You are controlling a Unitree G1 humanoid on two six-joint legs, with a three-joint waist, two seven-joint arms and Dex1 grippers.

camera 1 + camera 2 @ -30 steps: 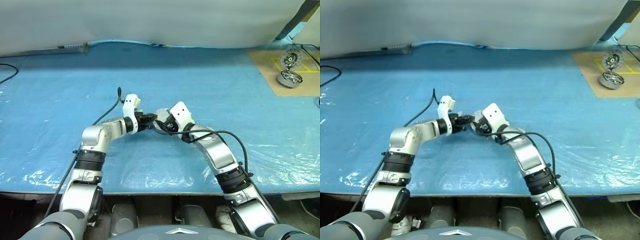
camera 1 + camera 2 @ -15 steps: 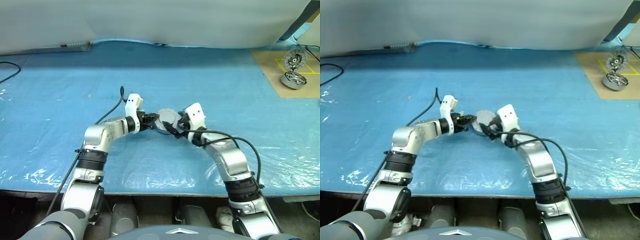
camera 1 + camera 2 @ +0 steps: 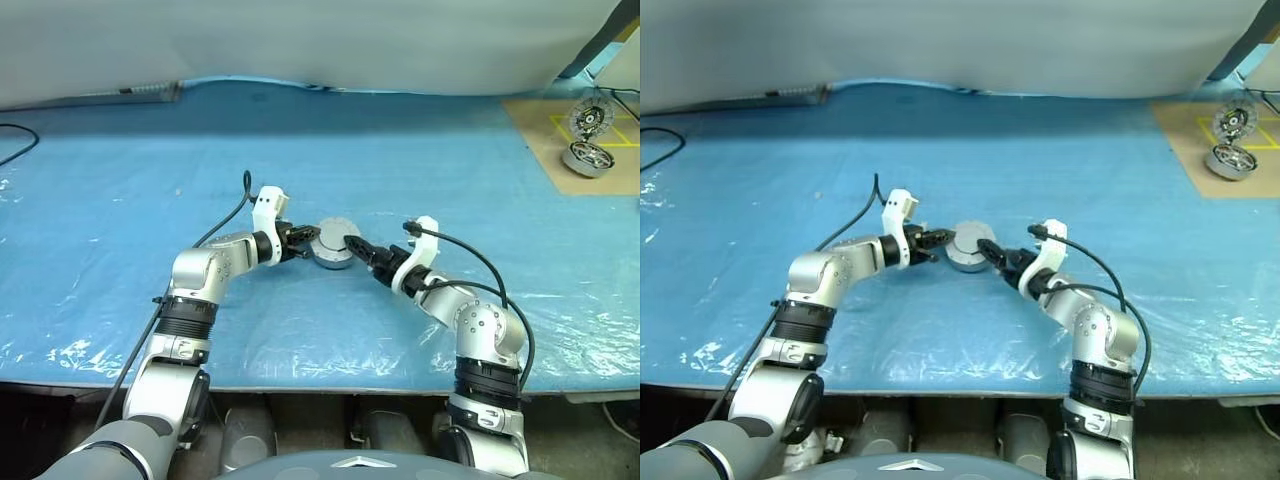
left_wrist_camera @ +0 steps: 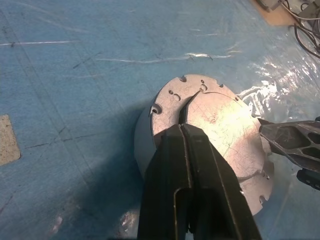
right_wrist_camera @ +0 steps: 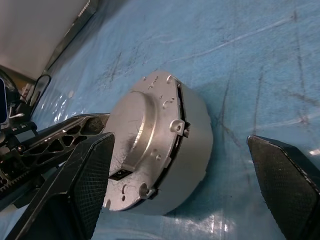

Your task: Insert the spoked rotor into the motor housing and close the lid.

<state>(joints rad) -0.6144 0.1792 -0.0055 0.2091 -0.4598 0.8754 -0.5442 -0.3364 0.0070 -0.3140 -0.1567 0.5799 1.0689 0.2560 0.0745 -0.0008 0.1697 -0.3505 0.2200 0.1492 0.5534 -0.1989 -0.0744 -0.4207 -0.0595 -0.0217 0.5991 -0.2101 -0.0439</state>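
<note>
The motor housing [image 3: 333, 246] sits near the middle of the desk [image 3: 120, 190], on its blue plastic-covered surface, between the two grippers. It is a short round silver drum with a smooth side wall. The lid [image 4: 215, 125] lies flat on top, closed; it is a dull silver-grey disc with faint scratches, small holes and notches along its rim, and a narrow dark slot at one edge. In the right wrist view a thin seam runs around the body just under the lid, with small lugs standing out along it [image 5: 176, 126].

The left gripper [image 3: 306, 240] reaches in from the robot's left, its two black fingers [image 4: 192, 170] pressed together with no gap, their tips resting on the lid's top near the slot. The right gripper [image 3: 352, 245] comes from the robot's right, with its fingers [image 5: 85, 175] spread wide, one on each side of the housing and gripping nothing.

Far off at the desk's right rear corner lies a brown board [image 3: 540, 140] carrying a second silver motor unit [image 3: 583, 157] with its round disc [image 3: 586, 119] standing up behind it.
</note>
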